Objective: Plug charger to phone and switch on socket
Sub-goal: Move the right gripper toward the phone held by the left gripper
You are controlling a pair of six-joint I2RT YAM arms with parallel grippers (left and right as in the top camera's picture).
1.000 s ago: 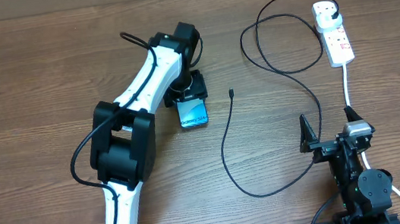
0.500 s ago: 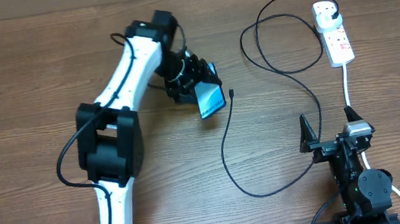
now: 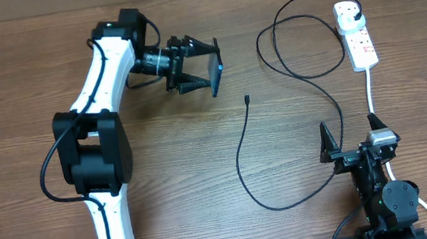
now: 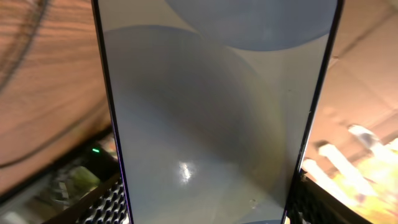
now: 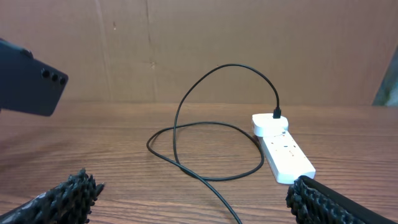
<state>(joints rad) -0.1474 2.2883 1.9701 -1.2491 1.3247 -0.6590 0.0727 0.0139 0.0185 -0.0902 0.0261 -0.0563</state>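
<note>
My left gripper (image 3: 197,67) is shut on the phone (image 3: 215,69) and holds it lifted off the table, turned on edge, at the upper middle. In the left wrist view the phone (image 4: 217,112) fills the frame between the fingers. The charger cable (image 3: 244,152) lies in loops on the table, its connector tip (image 3: 246,98) free, right and below the phone. Its black plug (image 3: 357,14) sits in the white socket strip (image 3: 355,35) at the far right. In the right wrist view the strip (image 5: 281,148) and cable (image 5: 205,146) lie ahead. My right gripper (image 3: 352,142) is open and empty near the front edge.
The socket's thick white cord (image 3: 370,92) runs down past my right gripper toward the front edge. A brown cardboard wall (image 5: 199,43) backs the table. The left arm (image 3: 102,109) stretches across the left half of the table.
My left gripper has lifted the phone off the table, carried it up and back, and rotated it from lying flat to standing on edge. The right arm has not moved.
</note>
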